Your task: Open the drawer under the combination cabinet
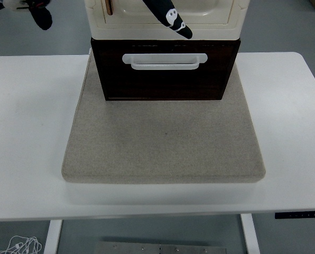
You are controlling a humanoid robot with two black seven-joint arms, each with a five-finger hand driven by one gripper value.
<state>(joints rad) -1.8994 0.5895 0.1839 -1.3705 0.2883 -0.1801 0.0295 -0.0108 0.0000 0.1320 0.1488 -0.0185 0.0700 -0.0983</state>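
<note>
Since the drawer (163, 84) looks rigid and slides, hook its white handle (164, 61); whether the hand (172, 19) is open cannot be told

Dark brown drawer (165, 76) with a white handle (165, 61), shut beneath a cream cabinet (165, 24), standing at the far end of a beige pad (163, 143) on a white table (25, 132). Black robot finger (170, 18) slanting down across the cabinet front, tip just above the drawer. Another black part (38, 15) at top left, off the table.
</note>
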